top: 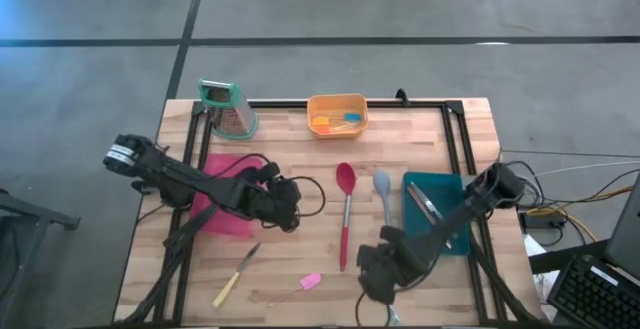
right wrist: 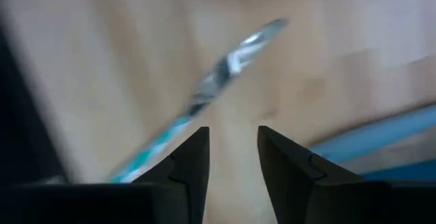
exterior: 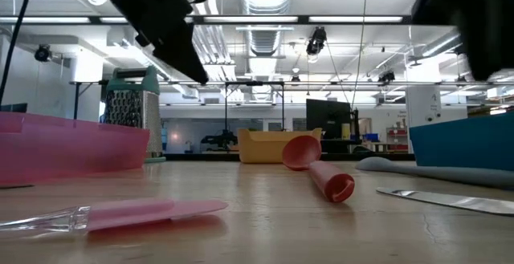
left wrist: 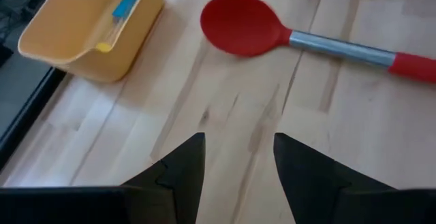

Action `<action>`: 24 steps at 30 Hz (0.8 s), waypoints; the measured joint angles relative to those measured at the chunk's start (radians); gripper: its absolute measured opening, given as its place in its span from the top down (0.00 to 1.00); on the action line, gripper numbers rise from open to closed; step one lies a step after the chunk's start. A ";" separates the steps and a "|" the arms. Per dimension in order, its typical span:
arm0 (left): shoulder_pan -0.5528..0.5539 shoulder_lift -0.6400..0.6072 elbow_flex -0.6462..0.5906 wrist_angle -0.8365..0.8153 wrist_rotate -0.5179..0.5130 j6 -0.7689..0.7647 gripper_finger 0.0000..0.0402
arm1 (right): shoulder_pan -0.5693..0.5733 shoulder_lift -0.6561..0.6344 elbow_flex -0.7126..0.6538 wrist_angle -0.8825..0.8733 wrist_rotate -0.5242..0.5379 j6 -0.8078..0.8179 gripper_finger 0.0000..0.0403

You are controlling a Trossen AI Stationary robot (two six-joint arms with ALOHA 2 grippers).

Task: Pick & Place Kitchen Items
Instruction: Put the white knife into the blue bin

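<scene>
Blur smears most of the right wrist view, where a slim metal tool with a teal handle (right wrist: 204, 94) lies on the tabletop (top: 300, 149) just ahead of the right pincer (right wrist: 231, 152); its fingers stand apart with nothing between them. From above, that pincer (top: 375, 274) hangs low near the tabletop's front edge and hides the tool almost entirely.

The left pincer (left wrist: 238, 163) is also apart and empty, over bare wood short of the red spoon (left wrist: 248, 25) (its handle end is cut off by the frame). From above it (top: 290, 207) sits between the pink tray (top: 228, 219) and that spoon (top: 345, 214).

A pale-blue spoon (top: 383, 194) lies beside the red one, its handle passing under the right arm. Metal cutlery (top: 428, 207) rests in the teal tray (top: 445, 194), partly covered by the arm. The orange tub (top: 337, 114) holds small blue and yellow pieces, too small to identify. A yellow-handled knife (top: 236, 275) and a small pink tool (top: 310, 281) lie near the front, the grater (top: 228, 107) at the back.
</scene>
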 joint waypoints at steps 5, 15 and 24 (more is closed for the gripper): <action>0.000 -0.014 0.000 0.003 0.005 0.062 0.56 | 0.035 0.044 0.074 0.002 -0.050 0.156 0.72; 0.034 -0.014 0.000 0.009 0.004 0.223 0.56 | 0.081 0.112 0.085 0.068 -0.047 0.493 0.57; 0.119 -0.014 -0.037 0.047 0.037 0.287 0.56 | 0.107 0.204 0.088 0.138 -0.060 0.647 0.49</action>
